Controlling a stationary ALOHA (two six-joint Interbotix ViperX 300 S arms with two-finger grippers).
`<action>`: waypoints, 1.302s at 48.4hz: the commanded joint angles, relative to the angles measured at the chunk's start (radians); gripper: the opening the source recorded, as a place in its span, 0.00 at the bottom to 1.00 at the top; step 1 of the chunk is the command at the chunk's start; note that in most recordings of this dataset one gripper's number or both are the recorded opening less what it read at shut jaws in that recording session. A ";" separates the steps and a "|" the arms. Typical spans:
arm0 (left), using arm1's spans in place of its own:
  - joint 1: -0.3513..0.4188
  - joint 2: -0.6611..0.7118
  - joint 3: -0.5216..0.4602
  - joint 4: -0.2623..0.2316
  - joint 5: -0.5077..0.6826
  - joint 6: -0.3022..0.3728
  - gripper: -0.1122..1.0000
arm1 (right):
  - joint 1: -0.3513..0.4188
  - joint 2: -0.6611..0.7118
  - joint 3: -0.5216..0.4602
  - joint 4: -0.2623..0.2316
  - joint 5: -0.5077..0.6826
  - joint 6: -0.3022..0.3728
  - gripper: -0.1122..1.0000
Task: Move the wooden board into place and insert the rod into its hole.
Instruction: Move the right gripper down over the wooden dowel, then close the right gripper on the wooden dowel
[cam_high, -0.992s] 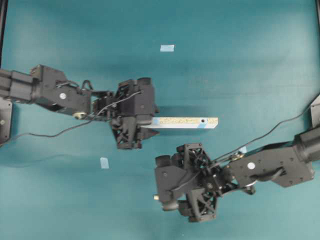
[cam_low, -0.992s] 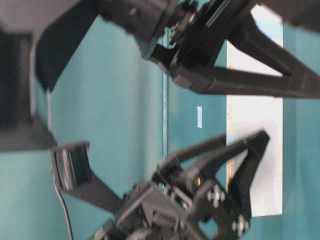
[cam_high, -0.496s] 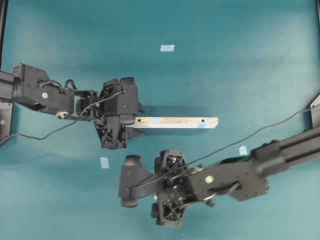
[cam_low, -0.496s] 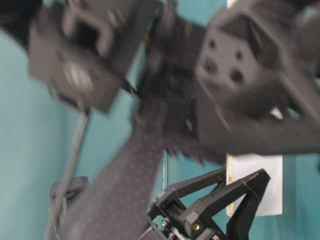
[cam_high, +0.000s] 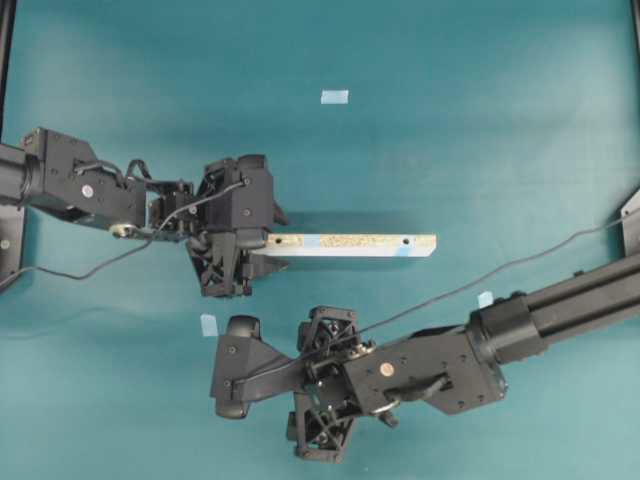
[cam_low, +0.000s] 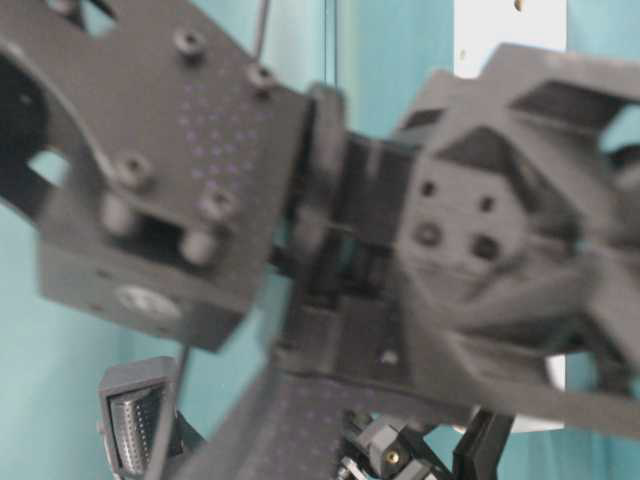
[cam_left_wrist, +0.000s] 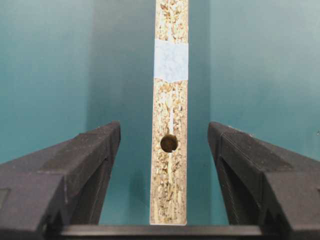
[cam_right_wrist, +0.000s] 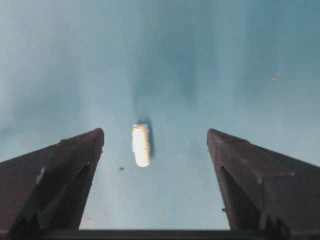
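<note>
The wooden board (cam_high: 350, 245) lies along the middle of the table, speckled edge up, with a hole (cam_high: 405, 241) near its right end. In the left wrist view the board (cam_left_wrist: 170, 190) runs up the centre with another hole (cam_left_wrist: 169, 143) and a light-blue tape patch (cam_left_wrist: 171, 61). My left gripper (cam_high: 246, 246) is open over the board's left end, its fingers (cam_left_wrist: 95, 150) apart from both sides. The rod (cam_right_wrist: 141, 145), a short cream peg, lies on the table between the open fingers of my right gripper (cam_right_wrist: 155, 132), nearer the left one and untouched. The right gripper (cam_high: 322, 388) hides it from overhead.
Small light-blue tape squares sit on the teal table at the back (cam_high: 335, 97), front left (cam_high: 208, 325) and right (cam_high: 486, 299). The right arm (cam_low: 450, 250) fills the table-level view, blurred, with a strip of the board's white face (cam_low: 510, 35) above it.
My right arm has swept left, coming over the rod. The left gripper slid left along the board early on, then stayed. The board has not moved.
</note>
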 joint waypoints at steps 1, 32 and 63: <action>-0.002 -0.028 -0.008 0.000 -0.008 -0.003 0.72 | 0.005 -0.017 -0.029 0.011 -0.003 -0.005 0.89; -0.002 -0.025 -0.005 0.000 -0.008 -0.005 0.72 | 0.005 0.017 -0.026 0.006 -0.017 -0.006 0.89; -0.002 -0.021 -0.005 0.000 -0.008 -0.005 0.72 | 0.005 0.017 -0.021 -0.006 -0.021 -0.006 0.71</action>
